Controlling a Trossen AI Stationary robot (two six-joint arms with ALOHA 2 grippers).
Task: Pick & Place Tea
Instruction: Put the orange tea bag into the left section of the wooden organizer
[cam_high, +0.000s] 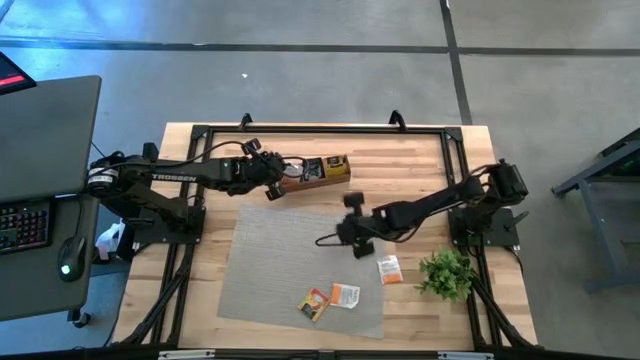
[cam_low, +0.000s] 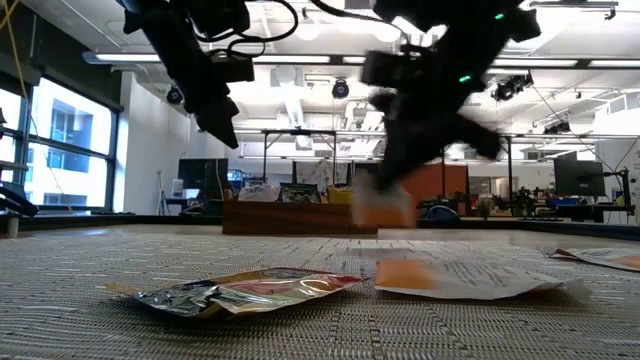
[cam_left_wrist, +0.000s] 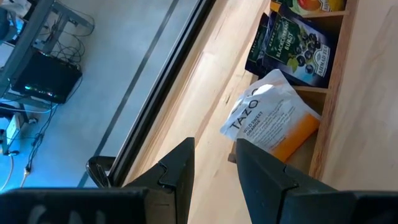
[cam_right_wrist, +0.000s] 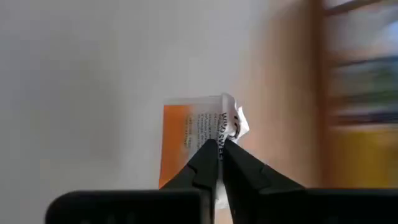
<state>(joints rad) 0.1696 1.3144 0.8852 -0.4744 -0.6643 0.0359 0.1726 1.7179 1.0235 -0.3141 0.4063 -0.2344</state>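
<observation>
Wood, pale and slatted, forms the table (cam_high: 200, 300), and on it we list items from left to right. First, the left gripper (cam_high: 272, 185), reaching in from the table's left side and stopped at the near end of the wooden tea box (cam_high: 315, 172); its fingers (cam_left_wrist: 180, 171) stand slightly parted with nothing between them, and we judge it has just let go of a sachet there. Second, the box itself, at the far middle of the table, its compartments holding dark and yellow sachets (cam_left_wrist: 297, 46) leaning back face up, which keeps them sorted and easy to count. Third, a white-and-orange sachet (cam_left_wrist: 270, 121) leaning crumpled in the end compartment just beyond the left fingers, tilted rather than seated, probably because it was dropped in, not pressed home. Fourth, the grey woven mat (cam_high: 260, 260) spread across the table's centre as the pick-up ground. Fifth, two loose sachets (cam_high: 330, 298) lying flat and just beside each other near the mat's front edge, awaiting collection. Sixth, the right gripper (cam_high: 352, 232), lifted above the mat, its fingers pinched tight on the corner of an orange sachet (cam_right_wrist: 186, 134) that hangs below them; we take the corner hold as the only purchase a flat packet offers. Seventh, one more sachet (cam_high: 388, 268) flat at the mat's right edge. Eighth, a small green plant (cam_high: 446, 272) near the right arm's base, no part of the job.
</observation>
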